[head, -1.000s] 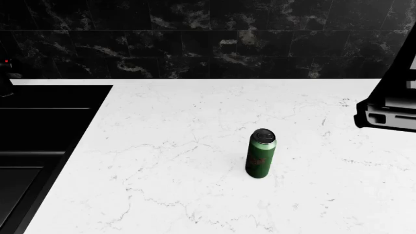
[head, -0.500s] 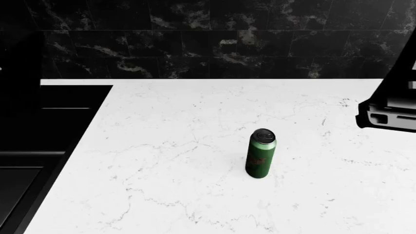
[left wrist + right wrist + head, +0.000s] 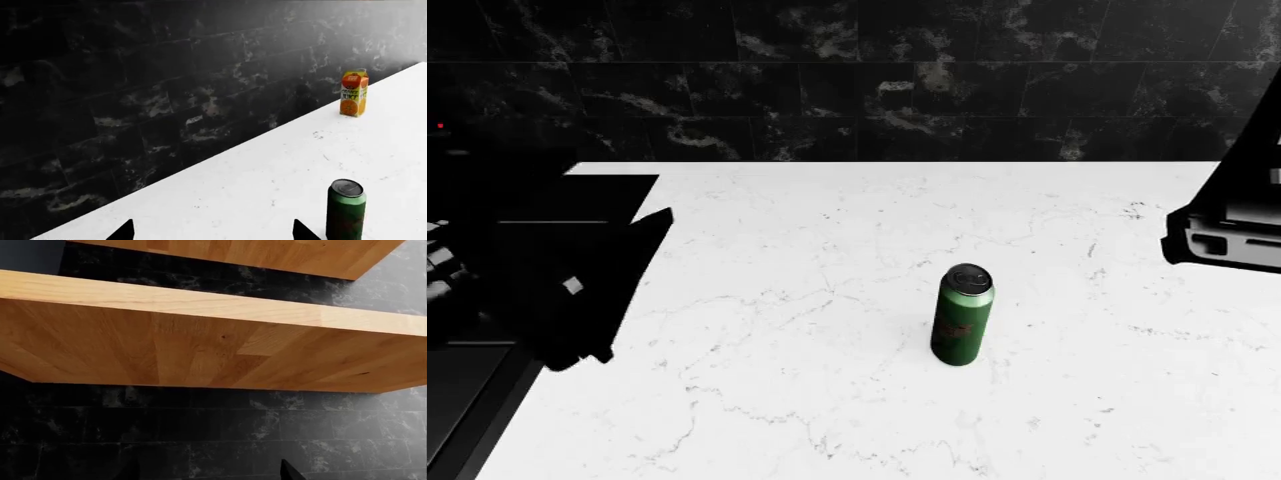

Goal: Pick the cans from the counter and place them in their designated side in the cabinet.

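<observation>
Left wrist view: the left gripper (image 3: 212, 231) shows two spread dark tips above the white veined marble counter (image 3: 280, 170); a tall slim green can (image 3: 345, 209) stands upright beside one tip, untouched, with an orange juice carton (image 3: 353, 93) far off by the black marbled wall tiles (image 3: 133, 100).

Head view: the can stands upright mid-counter, between the dark left arm (image 3: 534, 280) and the right arm (image 3: 1234, 225).

Right wrist view: the right gripper (image 3: 208, 471) shows spread tips, holding nothing, under smooth wooden shelves (image 3: 200, 340).

The bench (image 3: 827, 400) looks like smooth white marble, the wall tiles (image 3: 854, 80) glossy black marble, the green can (image 3: 962, 328) metal, the shelves (image 3: 200, 340) matt wood.
</observation>
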